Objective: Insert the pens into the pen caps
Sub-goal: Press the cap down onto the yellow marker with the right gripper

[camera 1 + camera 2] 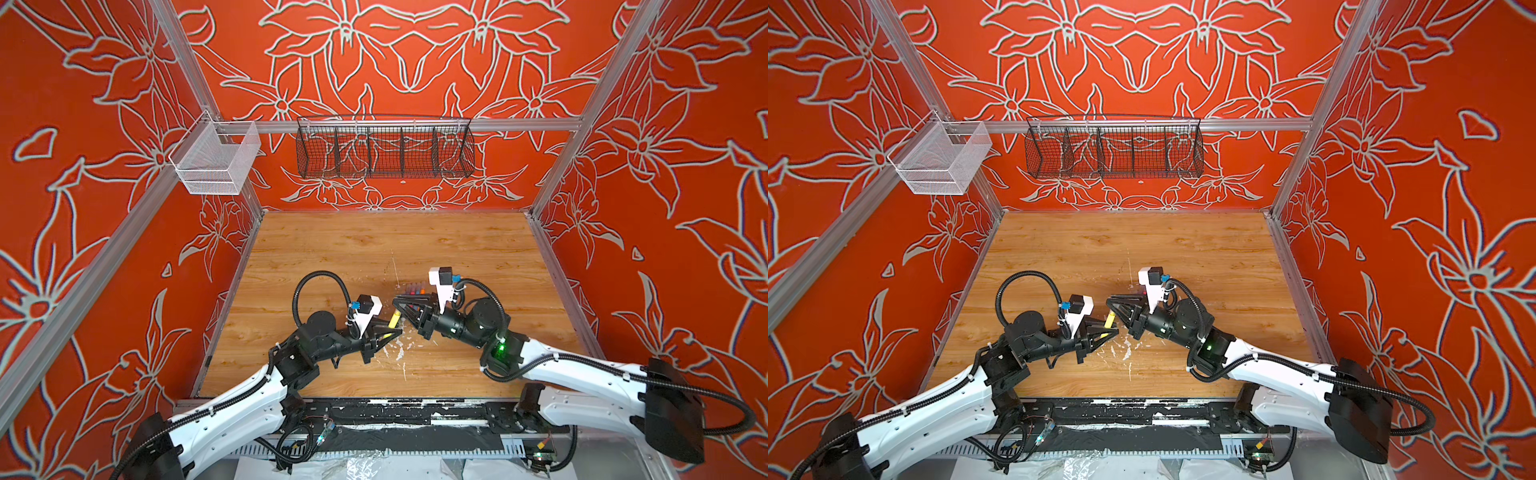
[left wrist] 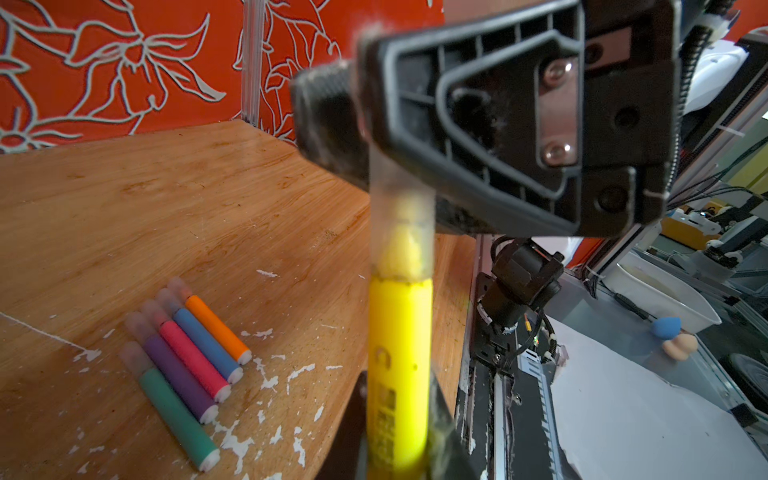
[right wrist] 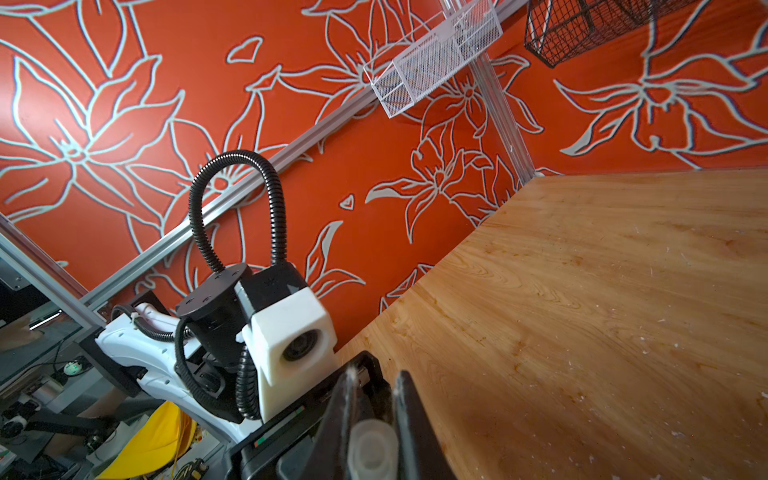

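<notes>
At mid-frame, the left pincer point(image 1: 395, 331) is clamping the yellow pen point(image 2: 399, 353) while the right pincer point(image 1: 396, 302) is clamping a cap point(image 2: 401, 226) over its tip. Next, probably pressing it home.

- The right gripper point(image 3: 376, 386) is seen closed on a translucent pen cap point(image 3: 372, 446), which is pinched between its two dark fingers point(image 3: 336, 419).
- Just ahead of the gripper, the other arm's white camera housing point(image 3: 291, 332) is seen close by, with a black corrugated cable point(image 3: 237, 199) looped over it.
- Beside the gripper, the wooden desk point(image 3: 602, 311) is spread out, marked by small white flecks point(image 3: 648, 351).
- Well beyond the gripper, a white mesh basket point(image 3: 432, 54) and a black wire basket point(image 3: 582, 29) are hung against the orange floral wall point(image 3: 124, 124).
</notes>
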{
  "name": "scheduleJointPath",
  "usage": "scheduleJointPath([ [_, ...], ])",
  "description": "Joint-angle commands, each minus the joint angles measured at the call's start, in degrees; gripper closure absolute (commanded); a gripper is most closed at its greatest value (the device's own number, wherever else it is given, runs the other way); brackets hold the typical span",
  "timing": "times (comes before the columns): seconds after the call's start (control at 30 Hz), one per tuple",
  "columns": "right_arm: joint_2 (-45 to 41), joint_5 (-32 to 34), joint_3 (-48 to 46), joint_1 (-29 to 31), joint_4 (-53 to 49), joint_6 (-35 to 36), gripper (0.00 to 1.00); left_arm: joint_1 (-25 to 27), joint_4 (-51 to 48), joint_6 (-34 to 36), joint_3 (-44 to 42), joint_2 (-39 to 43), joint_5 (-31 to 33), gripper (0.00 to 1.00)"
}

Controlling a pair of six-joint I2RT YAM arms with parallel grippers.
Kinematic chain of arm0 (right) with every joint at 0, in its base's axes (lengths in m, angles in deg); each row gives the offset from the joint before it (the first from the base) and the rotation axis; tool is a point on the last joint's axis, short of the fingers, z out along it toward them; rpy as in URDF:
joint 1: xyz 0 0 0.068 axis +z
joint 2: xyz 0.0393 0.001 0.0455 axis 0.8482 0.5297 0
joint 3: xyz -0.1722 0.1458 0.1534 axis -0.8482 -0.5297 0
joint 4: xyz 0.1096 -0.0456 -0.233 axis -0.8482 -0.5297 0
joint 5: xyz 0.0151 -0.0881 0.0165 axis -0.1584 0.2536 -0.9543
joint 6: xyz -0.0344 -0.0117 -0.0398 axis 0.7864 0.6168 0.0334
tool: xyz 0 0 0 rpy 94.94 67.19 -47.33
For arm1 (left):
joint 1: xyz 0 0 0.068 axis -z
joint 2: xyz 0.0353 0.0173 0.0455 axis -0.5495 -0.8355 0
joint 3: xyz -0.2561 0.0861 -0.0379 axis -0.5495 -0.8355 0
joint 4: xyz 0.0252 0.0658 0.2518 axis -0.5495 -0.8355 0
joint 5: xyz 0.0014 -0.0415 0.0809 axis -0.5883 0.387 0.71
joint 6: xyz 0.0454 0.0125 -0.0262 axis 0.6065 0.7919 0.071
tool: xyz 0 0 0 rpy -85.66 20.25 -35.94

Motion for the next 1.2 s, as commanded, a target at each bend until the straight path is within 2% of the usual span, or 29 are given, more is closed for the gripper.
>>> scheduleJointPath([
  [0.0,1.2,-3.7,-2.3,0.9,1.9,-2.1,1.00,-0.1,5.9,1.7,4.7,-0.4,4.6,1.00],
  [0.13,3.2,-6.1,-2.7,1.5,2.7,-1.1,1.00,-0.1,7.8,2.6,7.1,-1.5,6.7,1.00],
  [0.37,5.5,-5.3,-3.8,3.7,1.3,1.5,1.00,-0.5,6.3,5.5,12.4,-2.5,8.2,1.00],
  [0.63,7.6,-4.8,-6.0,5.8,0.4,3.4,1.00,-1.1,1.9,9.9,16.3,1.3,12.6,1.00],
  [0.77,9.7,-6.5,-5.8,7.3,1.5,3.9,1.00,-2.6,1.4,9.5,17.2,2.4,10.7,1.00],
  [0.87,11.6,-7.6,-5.4,8.6,2.5,4.6,1.00,-3.2,1.5,9.5,17.5,2.5,12.3,1.00],
  [0.97,12.9,-8.6,-5.6,9.6,4.1,5.3,1.00,-5.4,1.6,8.1,18.4,2.0,10.9,1.00],
  [1.17,15.2,-11.1,-4.7,10.6,6.2,6.1,1.00,-13.2,5.5,0.2,19.2,0.6,2.4,1.00],
])
